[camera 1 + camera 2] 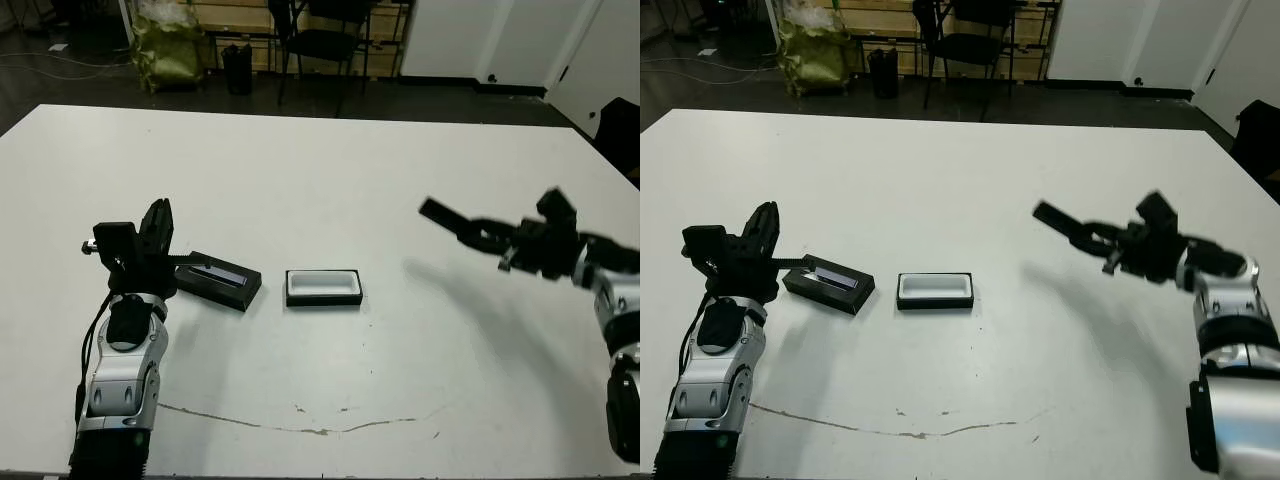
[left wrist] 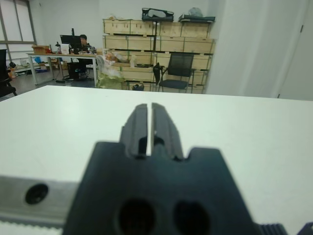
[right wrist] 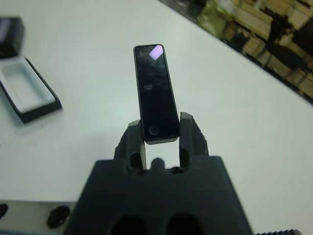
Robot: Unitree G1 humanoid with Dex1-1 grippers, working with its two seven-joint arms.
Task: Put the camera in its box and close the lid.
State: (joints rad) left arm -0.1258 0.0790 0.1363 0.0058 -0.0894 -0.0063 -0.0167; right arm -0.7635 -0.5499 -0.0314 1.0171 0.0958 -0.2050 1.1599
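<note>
The camera point(image 3: 156, 93) is pinched by the right gripper point(image 3: 161, 132) above the table point(image 1: 330, 170), well right of the open box point(image 1: 323, 287). The lid point(image 1: 218, 280) lies just left of the box, apparently untouched beside the left gripper point(image 2: 149, 128), whose fingers are pressed together.

— What is sitting on the table point(image 1: 300, 170)?
— The box point(image 1: 323, 287) is lying open beside the lid point(image 1: 218, 279).
— And the right gripper point(image 1: 478, 233)?
— It is holding the camera point(image 1: 443, 217) up, off to the right of the box.

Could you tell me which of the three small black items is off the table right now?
The camera, clamped in the right tool; the box and lid lie on the table.
</note>
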